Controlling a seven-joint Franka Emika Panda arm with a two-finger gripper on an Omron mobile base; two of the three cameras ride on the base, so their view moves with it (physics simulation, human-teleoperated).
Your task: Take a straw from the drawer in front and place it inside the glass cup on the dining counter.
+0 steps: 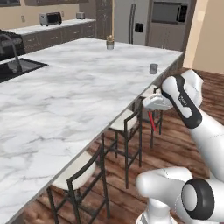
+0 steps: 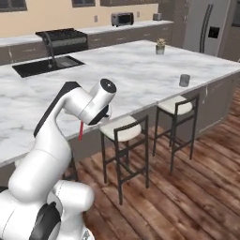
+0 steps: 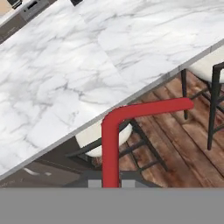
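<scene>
Left base view: the straw (image 1: 151, 120) hangs below the fingers (image 1: 151, 110), off the surface (image 1: 65, 96) edge, above a stool (image 1: 124, 121); the glass cup (image 1: 153, 68) stands far along. Right base view: straw (image 2: 81, 131) dangles beneath the hand. Hand view: fingers pinch the bent straw (image 3: 114, 131).

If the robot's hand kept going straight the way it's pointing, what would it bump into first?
Probably the cushioned stool tucked under the dining counter. The hand view looks down along the gripper, shut on the red straw, and that seat sits near the middle, just below the marble edge. Depth is hard to judge there.
</scene>
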